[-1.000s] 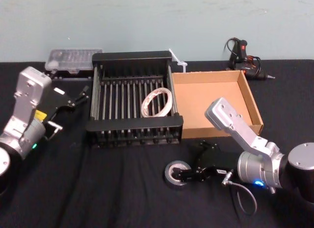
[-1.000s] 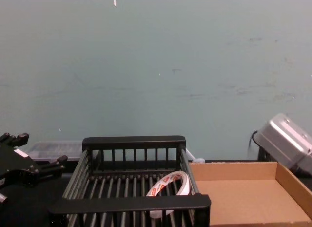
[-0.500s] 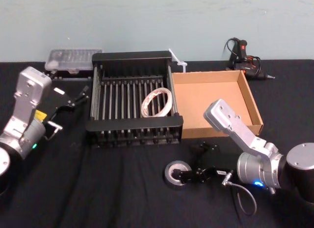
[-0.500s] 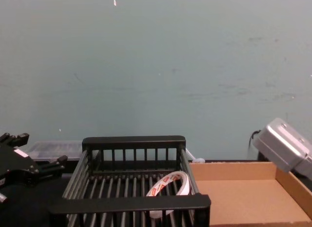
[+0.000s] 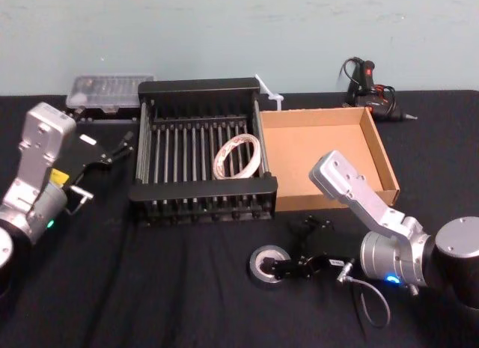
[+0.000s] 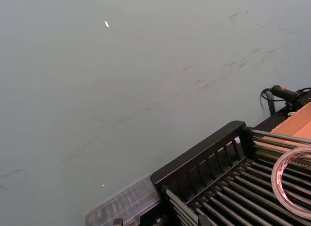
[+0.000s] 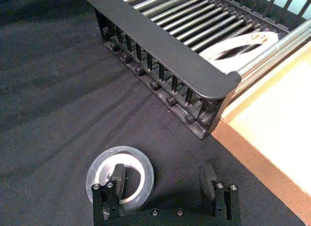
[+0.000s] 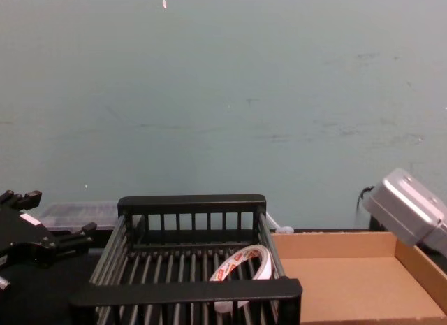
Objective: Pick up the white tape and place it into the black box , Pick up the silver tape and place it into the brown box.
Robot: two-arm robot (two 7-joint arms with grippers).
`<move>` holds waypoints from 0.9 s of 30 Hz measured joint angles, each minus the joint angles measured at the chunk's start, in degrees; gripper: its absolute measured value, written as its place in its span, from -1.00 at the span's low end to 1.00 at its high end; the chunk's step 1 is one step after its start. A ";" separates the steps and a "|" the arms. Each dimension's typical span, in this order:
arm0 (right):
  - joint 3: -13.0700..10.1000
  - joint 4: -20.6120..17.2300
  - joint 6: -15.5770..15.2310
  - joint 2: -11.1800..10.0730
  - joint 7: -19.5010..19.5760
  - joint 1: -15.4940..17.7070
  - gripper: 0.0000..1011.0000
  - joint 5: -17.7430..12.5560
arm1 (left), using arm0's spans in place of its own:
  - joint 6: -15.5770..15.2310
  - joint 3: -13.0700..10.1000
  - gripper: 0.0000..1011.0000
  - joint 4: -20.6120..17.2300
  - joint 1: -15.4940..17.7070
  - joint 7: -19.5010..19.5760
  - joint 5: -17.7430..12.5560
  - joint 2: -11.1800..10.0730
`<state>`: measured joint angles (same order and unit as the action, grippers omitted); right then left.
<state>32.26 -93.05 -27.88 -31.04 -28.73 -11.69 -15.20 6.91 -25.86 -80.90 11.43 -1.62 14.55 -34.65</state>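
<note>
Silver tape (image 5: 268, 263): flat on the black cloth (image 5: 150, 288), near the black box (image 5: 202, 189); core axis vertical.
Right gripper (image 5: 293, 249): spread wide, one finger over the core, holding nothing.
White tape (image 5: 239, 155): tilted inside the black box.
Left gripper (image 5: 112, 150): parked left of it.

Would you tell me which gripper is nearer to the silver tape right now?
Right. The right gripper is at the silver tape, open, one finger over its core. The left gripper sits far off, beyond the black box's left side.

The black box (image 8: 188, 291) hides the lower part of the white tape (image 8: 237, 261)
</note>
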 joint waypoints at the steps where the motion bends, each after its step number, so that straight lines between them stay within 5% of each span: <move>1: 0.00 0.00 0.00 -0.01 0.00 0.00 0.98 0.00 | 0.00 0.00 0.98 0.00 0.00 0.00 0.00 0.00; 12: 0.00 -0.05 0.03 -0.02 0.00 0.04 0.62 -0.02 | 0.00 0.00 0.98 0.00 0.00 0.00 0.00 0.00; 27: 0.00 -0.10 0.10 -0.02 0.00 0.04 -0.35 -0.04 | 0.00 0.00 0.98 0.00 0.00 0.00 0.00 0.00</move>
<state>32.26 -93.15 -27.79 -31.06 -28.73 -11.65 -15.24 6.91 -25.86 -80.90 11.43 -1.62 14.55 -34.65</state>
